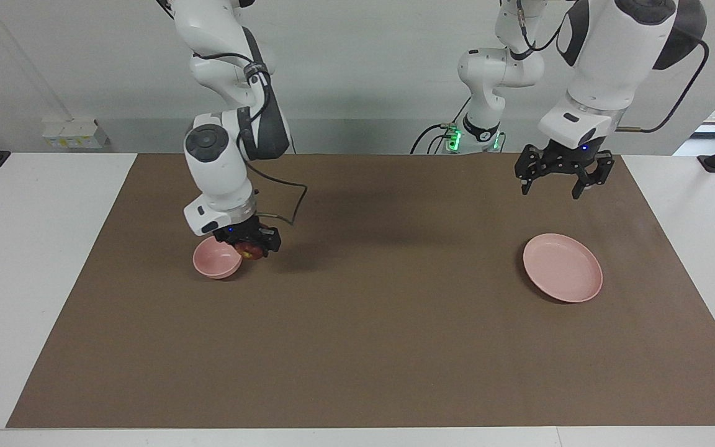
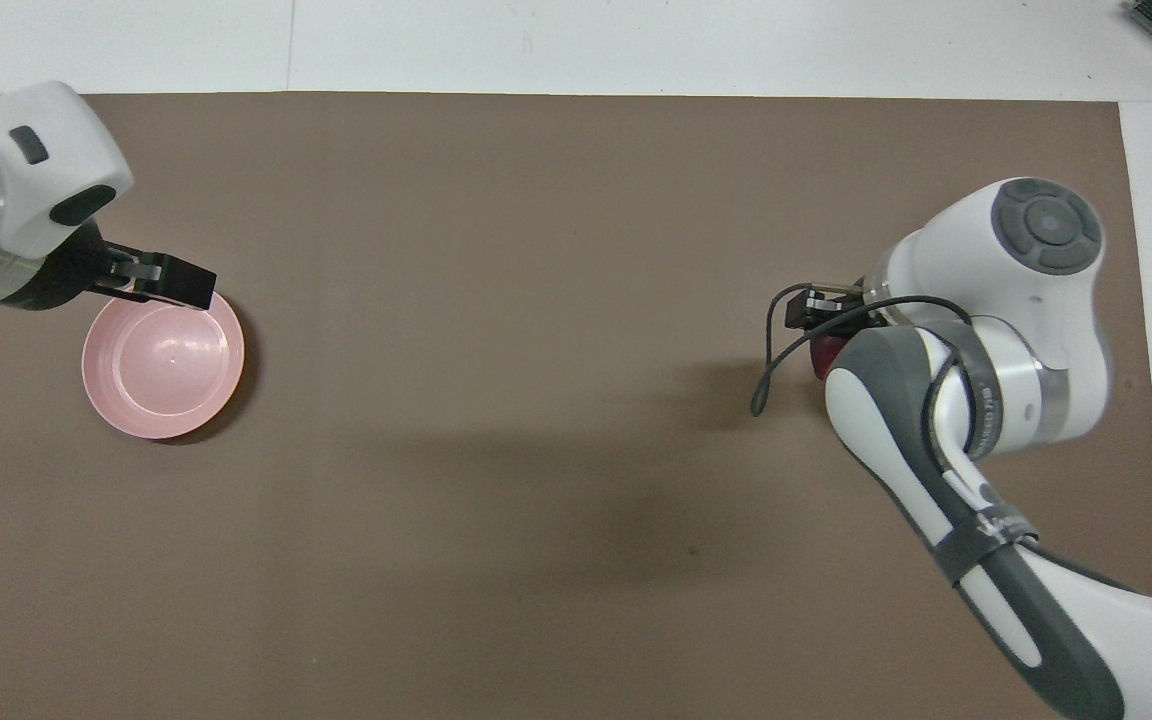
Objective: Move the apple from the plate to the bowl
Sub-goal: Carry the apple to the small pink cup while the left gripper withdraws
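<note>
My right gripper (image 1: 251,243) is shut on the small dark red apple (image 1: 247,251) and holds it low, right beside the rim of the small deep pink bowl (image 1: 216,261), on the bowl's side toward the table's middle. In the overhead view only a red sliver of the apple (image 2: 822,358) shows under the right arm, and the bowl is hidden. The wide flat pink plate (image 1: 562,268) lies bare at the left arm's end; it also shows in the overhead view (image 2: 164,362). My left gripper (image 1: 553,185) hangs open and empty, raised over the plate's edge farther from the robots.
A brown mat (image 1: 370,323) covers most of the white table. A loose black cable (image 1: 295,205) loops from the right wrist beside the gripper.
</note>
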### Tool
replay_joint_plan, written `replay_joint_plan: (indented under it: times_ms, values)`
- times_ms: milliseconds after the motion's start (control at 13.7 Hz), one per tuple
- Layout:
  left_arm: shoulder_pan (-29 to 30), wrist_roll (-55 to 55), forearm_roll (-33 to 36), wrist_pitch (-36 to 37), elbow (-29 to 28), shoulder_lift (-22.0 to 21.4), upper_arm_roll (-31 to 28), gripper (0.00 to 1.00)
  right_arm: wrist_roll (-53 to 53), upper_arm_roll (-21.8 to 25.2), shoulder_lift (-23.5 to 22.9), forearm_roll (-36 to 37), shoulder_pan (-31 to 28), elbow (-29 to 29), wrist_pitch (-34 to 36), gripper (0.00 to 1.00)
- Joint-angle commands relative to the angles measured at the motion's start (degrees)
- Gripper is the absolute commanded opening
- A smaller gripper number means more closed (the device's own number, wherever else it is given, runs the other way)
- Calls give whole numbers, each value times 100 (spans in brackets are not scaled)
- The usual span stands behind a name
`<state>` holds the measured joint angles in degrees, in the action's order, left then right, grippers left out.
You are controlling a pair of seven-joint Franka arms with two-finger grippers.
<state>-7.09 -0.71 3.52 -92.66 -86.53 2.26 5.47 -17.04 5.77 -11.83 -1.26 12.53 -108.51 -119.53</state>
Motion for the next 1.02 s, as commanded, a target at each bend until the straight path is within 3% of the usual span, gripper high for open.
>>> replay_joint_plan:
  times_ms: [0,438,656,802,948]
  values:
    - [181,-289,-26,467,-196,-393,-11,100,491,-76,190,178,-390,-275,-97,0]
    - [243,-245,-61,741,-215,-437,-29,100,719,-85,154,258,-575,-548,-185,0]
    - [610,-219,-886,767,-65,-341,-20,100,851,-85,23,258,-672,-592,-387,0]
    - [726,-263,-888,785,57,-349,-37,100,843,-93,-91,258,-699,-584,-457,3]
    - [735,-316,-861,838,111,-358,-46,100,800,-93,-162,249,-699,-592,-616,15]
